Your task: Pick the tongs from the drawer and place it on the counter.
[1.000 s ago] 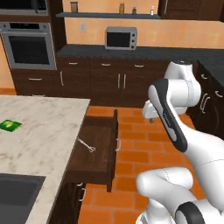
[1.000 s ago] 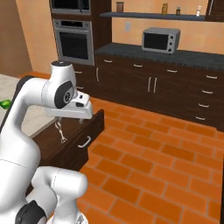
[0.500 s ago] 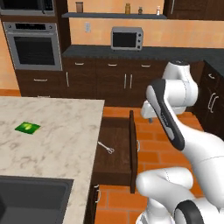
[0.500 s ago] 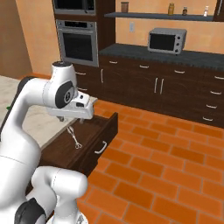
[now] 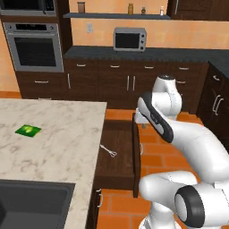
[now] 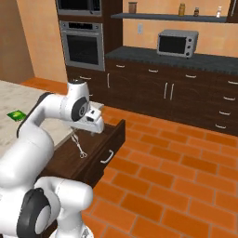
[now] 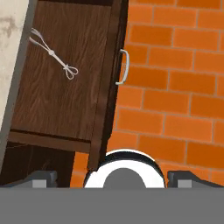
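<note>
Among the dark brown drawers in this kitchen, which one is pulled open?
The drawer under the beige counter, beside the robot, is open, with the tongs lying inside. The drawers along the back wall are closed.

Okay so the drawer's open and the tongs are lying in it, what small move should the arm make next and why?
Probably swing the pincer over the tongs and start lowering. The drawer is pulled out, the tongs lie loose on its floor near the counter side, and the open pincer holds nothing and sits above the drawer's front edge, off to one side.
</note>
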### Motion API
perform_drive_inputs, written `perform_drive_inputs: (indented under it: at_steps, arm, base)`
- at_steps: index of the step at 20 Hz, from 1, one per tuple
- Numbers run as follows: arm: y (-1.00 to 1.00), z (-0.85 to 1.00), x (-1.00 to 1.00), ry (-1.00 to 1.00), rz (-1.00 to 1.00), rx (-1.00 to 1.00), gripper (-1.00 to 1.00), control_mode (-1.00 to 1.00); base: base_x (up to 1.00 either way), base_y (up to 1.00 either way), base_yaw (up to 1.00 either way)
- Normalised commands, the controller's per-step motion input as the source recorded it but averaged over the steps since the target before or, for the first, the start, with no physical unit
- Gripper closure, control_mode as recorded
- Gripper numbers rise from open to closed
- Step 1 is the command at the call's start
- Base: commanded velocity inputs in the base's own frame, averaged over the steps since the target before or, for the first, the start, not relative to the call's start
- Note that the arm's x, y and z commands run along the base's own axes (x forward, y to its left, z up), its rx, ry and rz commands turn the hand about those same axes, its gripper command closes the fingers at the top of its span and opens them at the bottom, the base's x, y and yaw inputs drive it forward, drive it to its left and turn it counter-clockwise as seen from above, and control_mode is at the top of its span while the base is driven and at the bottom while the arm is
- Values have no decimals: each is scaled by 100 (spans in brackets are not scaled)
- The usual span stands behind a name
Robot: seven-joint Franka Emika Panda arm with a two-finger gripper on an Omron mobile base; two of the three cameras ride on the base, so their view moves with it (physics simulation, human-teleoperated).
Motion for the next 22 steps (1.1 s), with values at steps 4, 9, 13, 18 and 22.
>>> perform_drive_inputs:
  at_steps: [4, 9, 13, 18, 22]
  arm:
    - [1, -61, 68, -3, -9, 10, -100, -100]
    - [8, -29, 66, -9, 0, 2, -100, -100]
    - [0, -20, 34, -5, 0, -5, -100, -100]
    - [0, -77, 25, 1, 0, -2, -100, -100]
    - [5, -87, 25, 1, 0, 0, -100, -100]
  base:
    - [0, 0, 0]
    - [0, 0, 0]
    - [0, 0, 0]
    - [0, 0, 0]
    - [0, 0, 0]
